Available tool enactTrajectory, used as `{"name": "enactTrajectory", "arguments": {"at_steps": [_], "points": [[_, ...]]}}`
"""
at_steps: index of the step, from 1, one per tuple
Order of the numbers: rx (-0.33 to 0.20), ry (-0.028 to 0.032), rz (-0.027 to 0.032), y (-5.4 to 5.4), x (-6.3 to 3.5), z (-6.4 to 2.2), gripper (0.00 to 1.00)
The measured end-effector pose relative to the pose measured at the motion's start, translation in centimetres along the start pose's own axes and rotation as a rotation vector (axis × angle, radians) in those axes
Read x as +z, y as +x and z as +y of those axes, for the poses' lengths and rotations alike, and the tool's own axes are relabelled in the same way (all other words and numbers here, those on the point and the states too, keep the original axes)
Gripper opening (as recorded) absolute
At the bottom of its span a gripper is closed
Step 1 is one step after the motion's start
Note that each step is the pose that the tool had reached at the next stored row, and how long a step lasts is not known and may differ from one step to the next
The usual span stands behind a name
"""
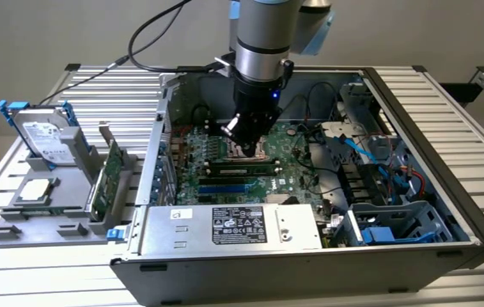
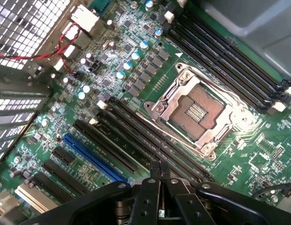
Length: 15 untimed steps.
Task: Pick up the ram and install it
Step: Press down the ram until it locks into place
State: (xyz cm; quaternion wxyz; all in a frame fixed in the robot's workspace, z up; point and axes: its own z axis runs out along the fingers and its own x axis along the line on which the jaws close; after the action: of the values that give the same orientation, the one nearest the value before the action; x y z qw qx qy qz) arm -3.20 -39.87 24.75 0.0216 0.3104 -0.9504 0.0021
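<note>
Pincer [image 2: 159, 165] closed, fingers pressed together, nothing between them. In the exterior view the pincer [image 1: 243, 135] hangs right over the CPU socket [image 2: 197, 110], tips just above the motherboard [image 2: 136, 70].

The ram [image 1: 242, 170] is just beside the socket, on the side toward the power supply [image 1: 233, 227]. It lies in line with the black slots [image 2: 136, 140] there. Long axis runs from the exterior view's left to its right, parallel to the slots. Can't tell if it's fully seated. I'm not touching it.

My arm [image 1: 263, 38] drops nearly straight down into the open case [image 1: 429, 115], wrist pointing down at the socket, last stage canted slightly.

Further out from the socket, outside the case toward the exterior view's left: a green expansion card [image 1: 101, 182] upright in a grey holder [image 1: 62, 211] on the bench [image 1: 105, 83], with a hard drive [image 1: 44, 137] next to it.
</note>
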Motion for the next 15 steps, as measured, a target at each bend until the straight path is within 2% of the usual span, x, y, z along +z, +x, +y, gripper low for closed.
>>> {"name": "enactTrajectory", "arguments": {"at_steps": [15], "points": [[0.221,-0.0091,-0.0025,0.00,0.00,0.00,0.11]]}}
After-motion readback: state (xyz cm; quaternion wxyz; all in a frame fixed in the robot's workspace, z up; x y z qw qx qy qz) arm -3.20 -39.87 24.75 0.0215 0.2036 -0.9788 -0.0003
